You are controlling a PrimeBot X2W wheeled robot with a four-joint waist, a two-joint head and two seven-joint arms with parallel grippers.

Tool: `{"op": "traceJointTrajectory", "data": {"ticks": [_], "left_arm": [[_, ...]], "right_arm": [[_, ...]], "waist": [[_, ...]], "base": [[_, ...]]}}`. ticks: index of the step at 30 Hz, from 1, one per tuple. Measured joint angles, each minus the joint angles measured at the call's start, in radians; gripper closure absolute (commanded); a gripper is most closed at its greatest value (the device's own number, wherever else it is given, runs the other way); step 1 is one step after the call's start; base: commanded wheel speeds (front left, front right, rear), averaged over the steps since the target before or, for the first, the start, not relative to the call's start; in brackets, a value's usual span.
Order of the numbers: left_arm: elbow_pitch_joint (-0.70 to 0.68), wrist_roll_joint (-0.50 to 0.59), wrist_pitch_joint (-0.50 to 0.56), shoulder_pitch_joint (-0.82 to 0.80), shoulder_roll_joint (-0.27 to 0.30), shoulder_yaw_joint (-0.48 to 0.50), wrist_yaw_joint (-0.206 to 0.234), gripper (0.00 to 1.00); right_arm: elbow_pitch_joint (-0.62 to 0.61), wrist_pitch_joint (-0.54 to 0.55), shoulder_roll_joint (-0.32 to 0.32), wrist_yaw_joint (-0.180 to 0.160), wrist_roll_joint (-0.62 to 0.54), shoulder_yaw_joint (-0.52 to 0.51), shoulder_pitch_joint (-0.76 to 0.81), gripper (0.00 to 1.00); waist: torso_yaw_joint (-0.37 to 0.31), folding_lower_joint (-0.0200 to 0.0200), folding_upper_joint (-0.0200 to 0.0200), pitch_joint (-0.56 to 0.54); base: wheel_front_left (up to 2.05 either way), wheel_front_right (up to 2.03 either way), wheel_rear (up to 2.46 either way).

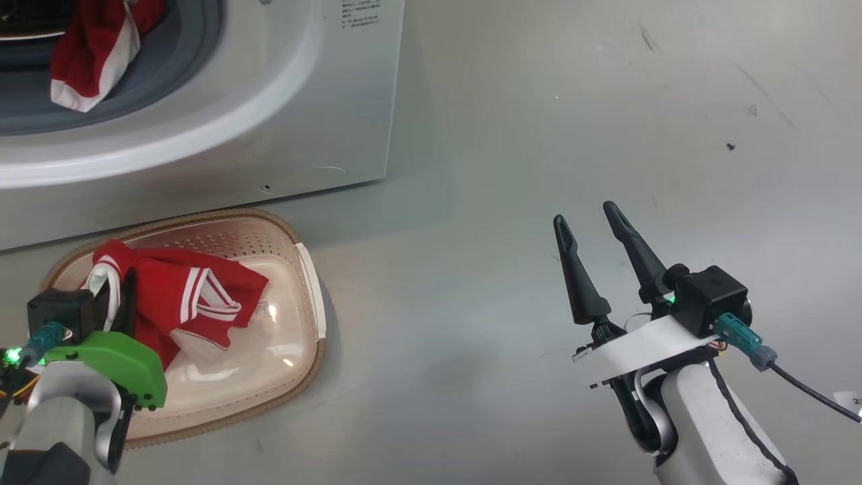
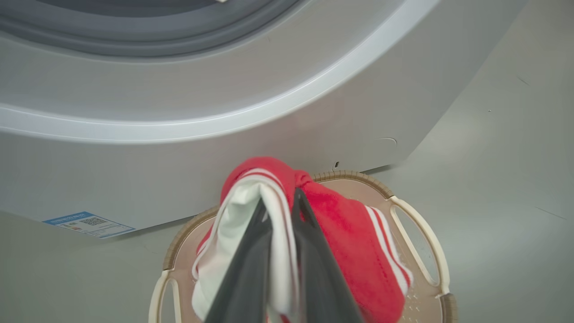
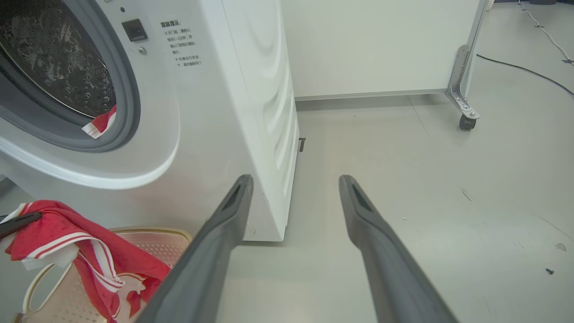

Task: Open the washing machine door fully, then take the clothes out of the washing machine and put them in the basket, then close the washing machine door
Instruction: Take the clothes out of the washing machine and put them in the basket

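Left gripper (image 2: 281,197): jaws closed on the red garment, white trim pinched between the two dark fingers; held above the basket.
Right gripper (image 3: 296,179): jaws spread apart, nothing between them; poised over bare floor to the right of the washing machine, well apart from the basket.
Red garment (image 1: 182,296): white-striped, draped from the left fingers with its lower folds reaching inside the basket.
Basket (image 1: 313,283): cream, perforated, brown woven-look rim; on the floor just in front of the washing machine's lower front panel.
Second garment (image 1: 94,54): red with white trim, hanging out of the drum (image 3: 54,54) over the grey gasket (image 1: 175,67).
Washing machine (image 1: 323,101): white front-loader; blue label (image 2: 87,223) low on the front.
Floor (image 1: 539,135): pale grey, lightly scuffed.
Background: white panel (image 3: 381,45) on a caster (image 3: 466,121).
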Motion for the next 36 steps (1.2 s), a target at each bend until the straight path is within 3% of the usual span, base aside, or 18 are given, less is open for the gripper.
{"op": "traceJointTrajectory", "data": {"ticks": [16, 31, 32, 33, 34, 36], "left_arm": [[0.161, 0.010, 0.026, -0.089, 0.028, -0.008, -0.001, 1.00], [0.265, 0.013, 0.007, -0.135, 0.009, -0.024, -0.001, 1.00], [0.278, 0.010, 0.007, -0.140, 0.003, -0.022, -0.002, 0.95], [0.290, 0.009, 0.007, -0.143, -0.001, -0.021, -0.003, 0.56], [0.296, 0.009, 0.007, -0.144, -0.003, -0.023, -0.003, 0.04], [0.314, 0.010, 0.005, -0.151, -0.004, -0.021, -0.006, 0.00]], "right_arm": [[-0.027, 0.000, 0.000, -0.011, 0.004, 0.001, -0.040, 0.00], [-0.026, 0.000, 0.000, -0.018, 0.002, -0.002, -0.044, 0.00], [-0.026, 0.000, 0.000, -0.018, 0.001, -0.001, -0.046, 0.00], [-0.025, 0.000, 0.000, -0.018, 0.001, -0.002, -0.048, 0.00], [-0.023, 0.000, 0.000, -0.018, 0.001, -0.002, -0.050, 0.00], [-0.022, 0.000, 0.000, -0.018, 0.001, -0.003, -0.057, 0.00]], "waist": [[-0.046, 0.0000, 0.0000, 0.132], [-0.033, 0.0000, 0.0000, 0.151], [-0.031, 0.0000, 0.0000, 0.150], [-0.030, 0.0000, 0.0000, 0.150], [-0.028, 0.0000, 0.0000, 0.149], [-0.026, 0.0000, 0.0000, 0.146]], "base": [[0.00, 0.00, 0.00], [0.00, 0.00, 0.00], [0.00, 0.00, 0.00], [0.00, 0.00, 0.00], [0.00, 0.00, 0.00], [0.00, 0.00, 0.00]]}}
